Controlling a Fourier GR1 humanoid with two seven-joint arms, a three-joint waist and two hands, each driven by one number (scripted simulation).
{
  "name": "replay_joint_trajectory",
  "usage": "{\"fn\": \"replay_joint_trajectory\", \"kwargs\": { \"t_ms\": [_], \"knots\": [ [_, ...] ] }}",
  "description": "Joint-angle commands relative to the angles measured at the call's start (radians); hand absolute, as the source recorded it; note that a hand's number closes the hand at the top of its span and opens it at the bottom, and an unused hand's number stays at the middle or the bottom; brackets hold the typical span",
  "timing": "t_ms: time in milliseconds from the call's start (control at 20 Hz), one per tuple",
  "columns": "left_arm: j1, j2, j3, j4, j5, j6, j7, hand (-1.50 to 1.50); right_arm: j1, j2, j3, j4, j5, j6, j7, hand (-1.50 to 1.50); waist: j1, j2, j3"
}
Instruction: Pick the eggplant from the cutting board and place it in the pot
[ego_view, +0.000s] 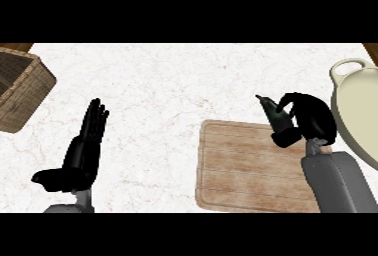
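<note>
At right of frame, the right hand (306, 120) pinches the eggplant (277, 116) beside the pot (353, 112); tilted like that, it might clip the rim. Left hand (83, 150) rests spread.

The cutting board (255, 167) lies on the counter (170, 75) toward its right near area, and the pot (359, 107) sits just right of the board at the counter's right edge. The wicker basket (18, 87) sits at the far left corner, well apart from both. The right hand (306, 120) holds the eggplant (276, 114) over the board's far right corner, beside the pot; the left hand (85, 147) rests open near the left near edge.
</note>
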Motion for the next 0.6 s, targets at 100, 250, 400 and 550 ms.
{"fn": "replay_joint_trajectory", "kwargs": {
  "t_ms": [100, 250, 400, 550],
  "knots": [
    [-0.019, -0.008, -0.020, -0.006, -0.007, -0.007, -0.011, 0.00, -0.147, -0.093, -0.274, 0.162, 0.089, -0.094, 0.364, 1.50, 0.039, 0.036, -0.002],
    [-0.033, -0.012, -0.037, -0.010, -0.012, -0.014, -0.005, 0.00, -0.263, -0.171, -0.321, 0.239, 0.192, -0.134, 0.514, 1.50, 0.094, 0.039, -0.002],
    [-0.059, -0.003, -0.051, -0.007, -0.011, -0.040, 0.002, 0.00, -0.367, -0.227, -0.314, 0.323, 0.321, -0.185, 0.639, 1.50, 0.133, 0.043, -0.002],
    [-0.086, -0.028, -0.072, 0.000, -0.019, -0.030, 0.012, 0.00, -0.477, -0.285, -0.302, 0.415, 0.425, -0.174, 0.735, 1.50, 0.150, 0.045, -0.002]
  ]
}}
